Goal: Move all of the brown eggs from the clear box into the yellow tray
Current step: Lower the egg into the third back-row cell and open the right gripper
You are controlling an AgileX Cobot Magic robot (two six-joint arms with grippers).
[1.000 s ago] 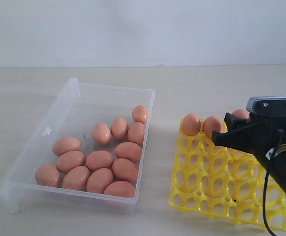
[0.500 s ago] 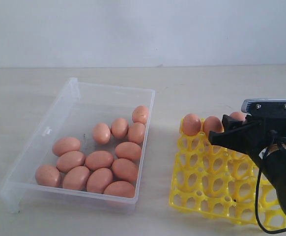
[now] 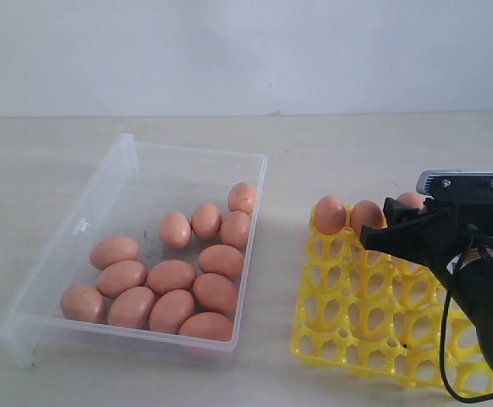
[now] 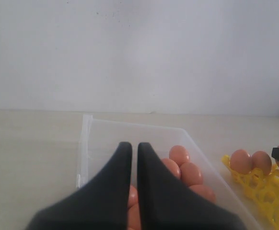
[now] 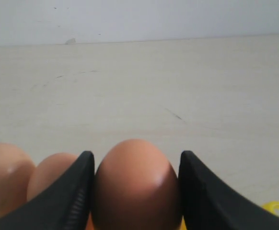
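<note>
Several brown eggs (image 3: 172, 275) lie in the clear box (image 3: 196, 153) on the left. The yellow tray (image 3: 348, 314) on the right carries two eggs (image 3: 329, 214) (image 3: 365, 216) in its back row. My right gripper (image 5: 136, 165) is shut on a third brown egg (image 5: 134, 187), held upright at the back row beside those two; only its top (image 3: 410, 200) shows in the exterior view. My left gripper (image 4: 134, 146) is held up level in front of the box, jaws nearly together with nothing between them. It is outside the exterior view.
Box and tray sit side by side on a pale tabletop (image 3: 280, 136) with a bare strip between them. A white wall runs behind. The right arm's black body (image 3: 484, 297) and cable cover the tray's right columns.
The right gripper with its egg sank slightly and shifted left toward the tray's back row, then held still. The eggs in the box have not moved.
</note>
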